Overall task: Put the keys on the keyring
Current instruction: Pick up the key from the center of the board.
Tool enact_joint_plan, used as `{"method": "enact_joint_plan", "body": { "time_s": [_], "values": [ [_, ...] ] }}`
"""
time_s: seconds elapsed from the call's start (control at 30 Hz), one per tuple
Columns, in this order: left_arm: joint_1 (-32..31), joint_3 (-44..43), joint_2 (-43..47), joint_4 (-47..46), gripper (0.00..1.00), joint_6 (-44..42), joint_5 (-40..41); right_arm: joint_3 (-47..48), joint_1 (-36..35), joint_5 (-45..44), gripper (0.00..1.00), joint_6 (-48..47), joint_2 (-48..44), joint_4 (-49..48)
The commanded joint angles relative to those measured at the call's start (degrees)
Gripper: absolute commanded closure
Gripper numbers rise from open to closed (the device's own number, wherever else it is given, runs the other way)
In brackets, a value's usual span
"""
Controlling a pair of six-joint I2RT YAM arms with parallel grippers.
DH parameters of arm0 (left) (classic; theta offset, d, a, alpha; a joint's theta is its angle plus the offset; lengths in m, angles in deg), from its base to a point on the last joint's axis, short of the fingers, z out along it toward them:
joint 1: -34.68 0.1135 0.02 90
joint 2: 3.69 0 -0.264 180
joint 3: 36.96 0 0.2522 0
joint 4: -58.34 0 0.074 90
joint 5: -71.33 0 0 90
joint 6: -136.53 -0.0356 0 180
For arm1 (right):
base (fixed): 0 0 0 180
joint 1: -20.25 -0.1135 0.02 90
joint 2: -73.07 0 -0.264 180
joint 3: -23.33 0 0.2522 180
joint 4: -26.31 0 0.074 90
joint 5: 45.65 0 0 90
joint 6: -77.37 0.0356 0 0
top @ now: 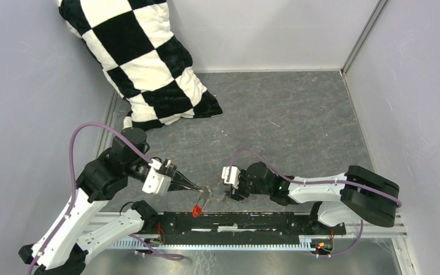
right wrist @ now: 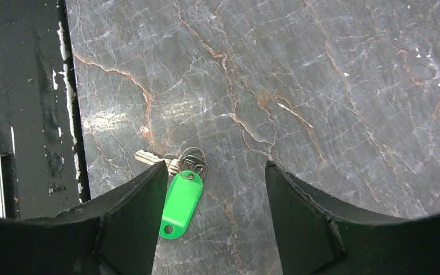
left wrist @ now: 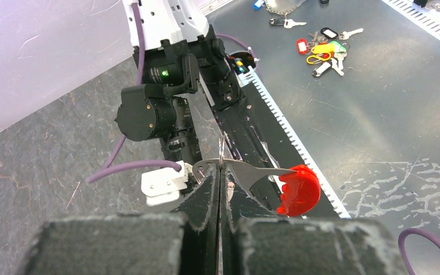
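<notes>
We see the left gripper [left wrist: 220, 172] clenched on the thin wire of the keyring [left wrist: 246, 170], held in the air above the counter's near edge, with its red tag [left wrist: 299, 190] dangling. The right gripper [right wrist: 215, 172] hangs over the grey counter [right wrist: 349, 86] with its jaws apart, grasping nothing. Between those jaws, flat on the counter beside the black rail [right wrist: 28, 86] at the near edge, lie the keys [right wrist: 180, 197]: plain metal ones joined by a small ring to a green plastic tag. A chequered pillow [top: 143, 63] fills the far left corner.
</notes>
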Motion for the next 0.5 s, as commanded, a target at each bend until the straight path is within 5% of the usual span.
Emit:
{"method": "enact_joint_plan", "body": {
  "time_s": [0.0, 0.47],
  "values": [
    [-0.11, -1.14, 0.59, -2.58, 0.98, 2.79, -0.87, 0.57, -0.33, 3.48, 0.32, 0.9, 2.92, -6.21],
    [-0.11, -1.49, 1.3, -2.58, 0.98, 3.71, -0.73, 0.43, -0.36, 5.72, 0.41, 1.15, 6.78, -7.17]
  ]
}}
